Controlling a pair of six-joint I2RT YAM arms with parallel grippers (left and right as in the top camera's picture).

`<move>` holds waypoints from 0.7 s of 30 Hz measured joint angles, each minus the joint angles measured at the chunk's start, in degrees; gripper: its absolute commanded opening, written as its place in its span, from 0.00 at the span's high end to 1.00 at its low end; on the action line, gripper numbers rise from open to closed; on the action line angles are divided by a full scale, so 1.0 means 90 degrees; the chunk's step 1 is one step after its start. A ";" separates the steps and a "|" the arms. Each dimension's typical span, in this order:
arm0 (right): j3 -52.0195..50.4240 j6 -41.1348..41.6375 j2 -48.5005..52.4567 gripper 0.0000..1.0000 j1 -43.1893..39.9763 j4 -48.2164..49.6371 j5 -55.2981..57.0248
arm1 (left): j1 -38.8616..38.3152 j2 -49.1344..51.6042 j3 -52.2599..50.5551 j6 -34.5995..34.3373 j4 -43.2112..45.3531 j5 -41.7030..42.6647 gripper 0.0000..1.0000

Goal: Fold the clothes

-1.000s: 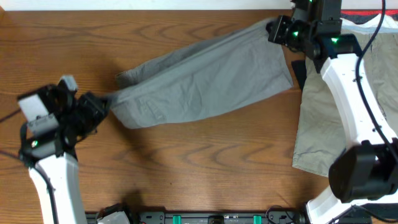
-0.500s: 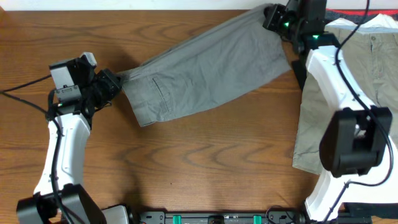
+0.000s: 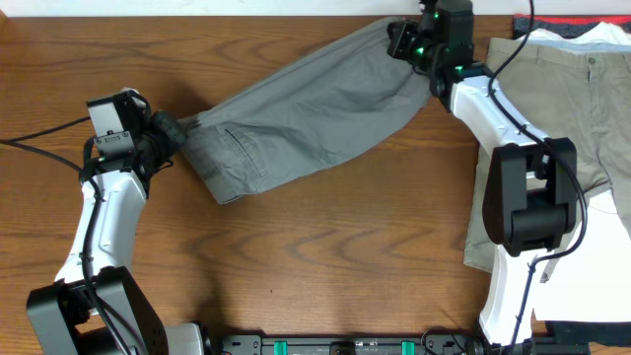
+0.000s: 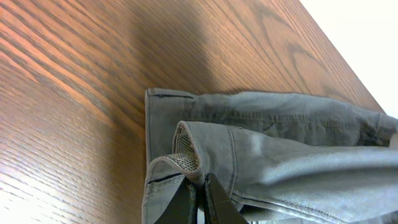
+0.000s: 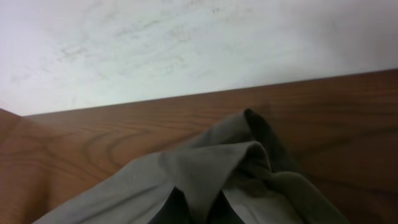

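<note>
The grey shorts [image 3: 306,113] stretch across the table from left of centre to the back right. My left gripper [image 3: 170,130] is shut on their waistband end, seen with a mesh pocket lining in the left wrist view [image 4: 249,149], where the jaws [image 4: 200,198] pinch the fabric. My right gripper [image 3: 406,39] is shut on the far leg end near the table's back edge. The right wrist view shows the grey fabric [image 5: 205,168] bunched between its jaws [image 5: 193,208].
Khaki-beige trousers [image 3: 537,148] lie flat on the right side, partly under my right arm. A white garment [image 3: 592,35] and a red-black one [image 3: 552,20] sit at the back right corner. A pale wall [image 5: 186,43] rises behind the table edge.
Both grippers moved with the shorts toward the table's back edge; the right gripper also shifted left. The shorts now lie nearer the back, still stretched between the grippers.
</note>
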 measured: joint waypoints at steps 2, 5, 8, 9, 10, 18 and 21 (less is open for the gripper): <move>0.0000 0.0007 0.0041 0.96 0.0022 0.0002 0.0109 | -0.0005 0.0024 0.0000 0.0000 0.0090 -0.0092 0.94; 0.0000 0.0010 0.0058 0.96 0.0027 0.0063 0.0231 | -0.0075 0.0102 0.0000 0.0000 0.0221 -0.0180 0.93; 0.0010 0.0010 0.0058 0.96 0.0012 0.0104 0.0335 | -0.0238 0.0219 0.0000 0.0000 0.0223 -0.0294 0.94; 0.0010 0.0010 0.0058 0.96 0.0002 0.0102 0.0355 | -0.0279 0.0260 0.0000 0.0000 0.0221 -0.0330 0.94; 0.0010 0.0010 0.0058 0.96 -0.0002 0.0100 0.0374 | -0.0308 0.0301 0.0000 0.0000 0.0216 -0.0369 0.94; 0.0012 0.0022 0.0058 0.67 -0.0046 0.0129 0.0476 | -0.0347 0.0440 0.0000 -0.0034 0.0226 -0.0622 0.73; 0.0012 0.0056 0.0058 0.28 -0.0061 0.0231 0.0546 | -0.0347 0.0440 0.0000 -0.0019 0.0240 -0.0697 0.37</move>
